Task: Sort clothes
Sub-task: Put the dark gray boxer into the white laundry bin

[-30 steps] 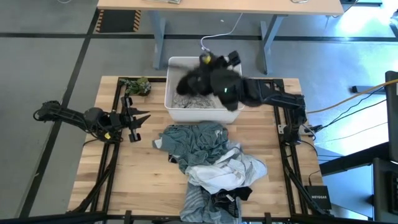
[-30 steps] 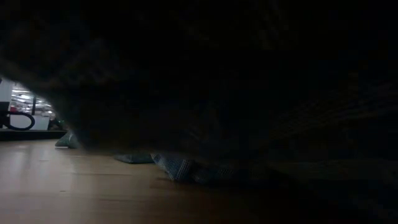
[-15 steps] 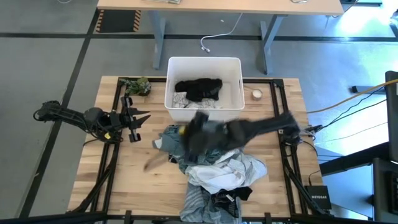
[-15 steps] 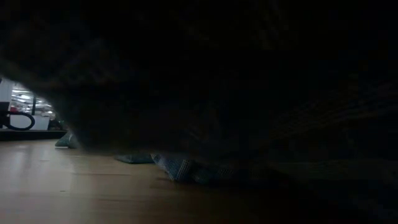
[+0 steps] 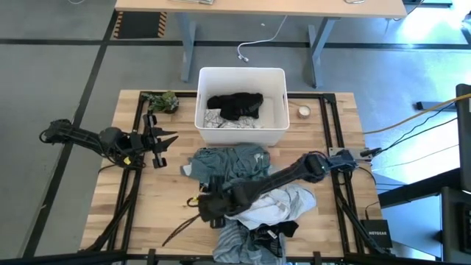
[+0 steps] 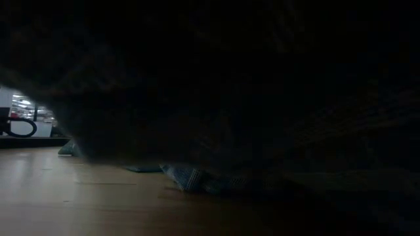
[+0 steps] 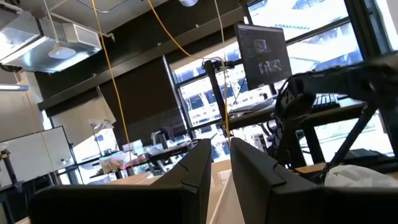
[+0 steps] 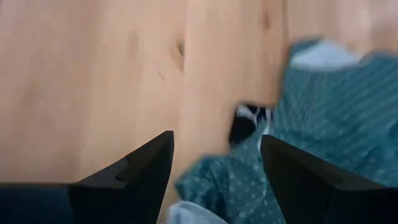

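The right gripper (image 5: 208, 208) sits over the left edge of the pile of soft fabric clothes (image 5: 250, 195), at about 7 o'clock from the bench centre. In the right wrist view its two dark fingers (image 8: 134, 177) stand wide apart with nothing between them; below them lie bare wood and a teal dotted garment (image 8: 323, 118).

The pile covers the centre and near half of the light wooden bench (image 5: 165, 199) — the teal garment on the far side, a white garment (image 5: 265, 206) in the middle, a blue-grey striped piece (image 5: 239, 243) and a black piece (image 5: 283, 230) at the near edge.

The white rectangular plastic bin (image 5: 241, 73) stands at 12 o'clock on the bench. Inside it, a black garment (image 5: 235, 105) lies on top of a grey-white patterned garment (image 5: 221, 121).

The left gripper (image 5: 163, 145) waits at 9 o'clock, clear of the pile. The left wrist view shows its fingers (image 7: 186, 177) with a narrow gap between them, gripping nothing.

A small green potted plant (image 5: 162, 101) rests at 11 o'clock, just beside the bin. A small round roll of tape (image 5: 302, 112) lies at 1 o'clock.

The low view is almost wholly blocked by dark fabric; only a strip of bench surface shows.
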